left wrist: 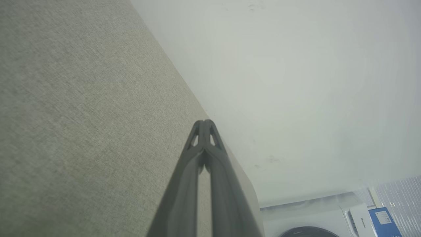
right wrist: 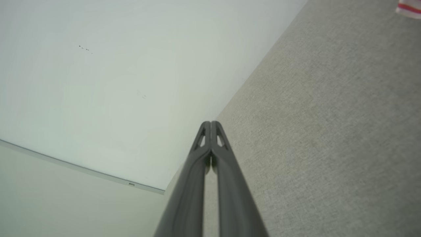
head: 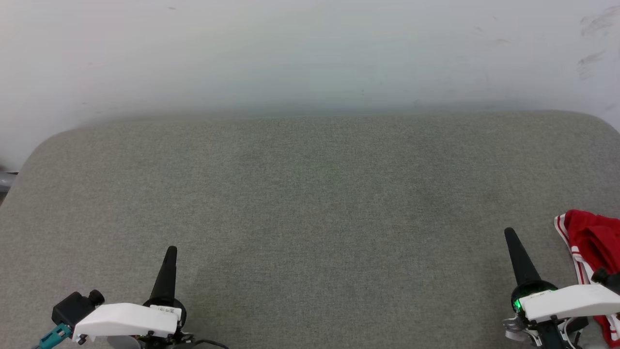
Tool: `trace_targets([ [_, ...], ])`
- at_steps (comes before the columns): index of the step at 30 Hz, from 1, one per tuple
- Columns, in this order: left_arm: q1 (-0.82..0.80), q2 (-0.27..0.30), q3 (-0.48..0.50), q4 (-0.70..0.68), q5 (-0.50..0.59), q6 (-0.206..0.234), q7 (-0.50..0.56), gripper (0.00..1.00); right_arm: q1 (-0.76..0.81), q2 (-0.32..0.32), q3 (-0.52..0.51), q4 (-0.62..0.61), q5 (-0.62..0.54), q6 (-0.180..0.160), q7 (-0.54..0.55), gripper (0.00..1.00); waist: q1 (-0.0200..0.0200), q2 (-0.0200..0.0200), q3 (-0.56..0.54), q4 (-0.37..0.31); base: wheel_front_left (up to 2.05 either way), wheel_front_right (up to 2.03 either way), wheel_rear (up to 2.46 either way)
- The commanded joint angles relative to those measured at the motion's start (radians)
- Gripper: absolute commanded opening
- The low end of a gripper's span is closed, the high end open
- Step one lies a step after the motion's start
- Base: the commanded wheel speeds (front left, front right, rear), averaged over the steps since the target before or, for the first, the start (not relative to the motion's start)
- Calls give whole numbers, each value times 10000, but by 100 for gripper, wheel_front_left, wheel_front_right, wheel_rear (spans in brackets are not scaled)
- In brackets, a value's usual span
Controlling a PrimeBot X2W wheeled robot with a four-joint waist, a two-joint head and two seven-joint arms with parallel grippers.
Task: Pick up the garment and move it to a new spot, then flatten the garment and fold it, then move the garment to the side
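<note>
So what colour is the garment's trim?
Red-and-white stripes on the red garment, clearest in head view.

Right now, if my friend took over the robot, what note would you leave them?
Tools: the left tool is shut and empty, over the near left of the grey cloth surface. The right tool is shut and empty at the near right, its fingers apart from the T-shirt.
T-shirt: red with striped trim, bunched up at the surface's right edge, partly hidden by the right arm.
Done: nothing that shows; the T-shirt looks neither flat nor folded.
Left: pick it up, move it, flatten it, fold it, set it aside.
</note>
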Motion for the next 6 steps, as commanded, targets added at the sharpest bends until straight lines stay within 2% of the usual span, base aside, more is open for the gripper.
trace_targets([
  [1,-230,10,56,-35,-235,-53,48,0,-243,24,-32,-44,258,-3,58,0,0,0,0,2,0,0,0],
  [6,-310,6,95,34,-735,-63,182,0,-275,34,-69,24,773,-3,132,0,0,0,-4,12,0,0,0],
])
